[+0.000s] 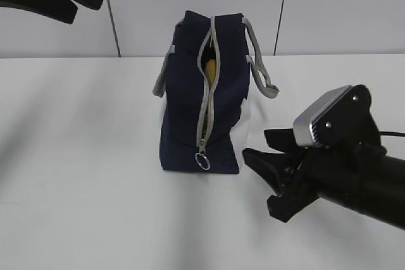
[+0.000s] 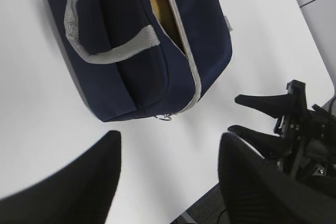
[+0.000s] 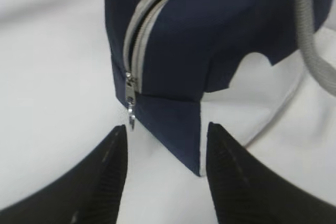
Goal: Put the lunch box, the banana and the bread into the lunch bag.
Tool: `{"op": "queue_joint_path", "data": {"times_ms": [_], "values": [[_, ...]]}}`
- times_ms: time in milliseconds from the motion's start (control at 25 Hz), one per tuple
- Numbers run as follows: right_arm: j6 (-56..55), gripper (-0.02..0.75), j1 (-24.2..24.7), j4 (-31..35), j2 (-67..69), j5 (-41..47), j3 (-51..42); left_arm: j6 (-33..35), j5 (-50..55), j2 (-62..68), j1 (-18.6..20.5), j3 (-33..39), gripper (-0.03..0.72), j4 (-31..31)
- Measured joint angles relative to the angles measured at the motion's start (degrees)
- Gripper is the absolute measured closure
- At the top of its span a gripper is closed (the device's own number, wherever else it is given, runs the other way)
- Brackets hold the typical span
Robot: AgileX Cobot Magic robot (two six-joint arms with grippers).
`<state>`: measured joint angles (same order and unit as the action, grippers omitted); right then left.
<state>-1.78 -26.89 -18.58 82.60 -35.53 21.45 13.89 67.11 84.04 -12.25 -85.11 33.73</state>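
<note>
The navy lunch bag (image 1: 190, 93) stands upright mid-table, its grey zipper open along the top and down the near end. Something yellow-golden (image 1: 210, 67) shows inside through the slit. It also shows in the left wrist view (image 2: 160, 6), but I cannot tell whether it is the banana or the bread. The lunch box is hidden. The metal ring pull (image 1: 202, 161) hangs at the near bottom end. My right gripper (image 1: 258, 145) is open and empty, above the table just right of that end. Its fingers (image 3: 113, 150) flank the bag's bottom corner (image 3: 178, 129). My left gripper (image 2: 170, 145) is open and empty, high above the table.
Grey strap handles (image 1: 262, 74) droop on both sides of the bag. The table's near edge (image 2: 210, 195) lies under my left gripper. A white panelled wall (image 1: 329, 4) stands behind the table. My left gripper (image 1: 88, 6) sits at the top left of the exterior view.
</note>
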Motion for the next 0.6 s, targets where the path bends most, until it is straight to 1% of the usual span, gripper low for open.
{"op": "queue_joint_path", "data": {"times_ms": [160,200,360,400,440,600], "values": [[-0.2,0.386,0.0,-2.8,9.2,-13.1,0.0,0.0,-0.2,0.5,0.0,0.0,0.274,-0.3],[-0.2,0.386,0.0,-3.1,11.1,-15.0,0.0,0.0,-0.3,0.9,0.0,0.0,0.274,-0.4],[-0.3,0.399,0.0,-4.3,19.2,-19.2,1.3,0.0,-0.4,2.5,0.0,0.0,0.279,-0.5],[-0.3,0.399,0.0,-4.3,19.2,-19.2,1.3,0.0,-0.4,2.8,0.0,0.0,0.279,-0.5],[-0.3,0.41,0.0,-4.8,22.0,-21.8,2.2,0.0,-0.5,3.0,0.0,0.0,0.281,-0.4],[-0.3,0.42,0.0,-5.4,26.4,-23.6,5.2,0.0,-0.8,3.7,0.0,0.0,0.283,-0.2]]}}
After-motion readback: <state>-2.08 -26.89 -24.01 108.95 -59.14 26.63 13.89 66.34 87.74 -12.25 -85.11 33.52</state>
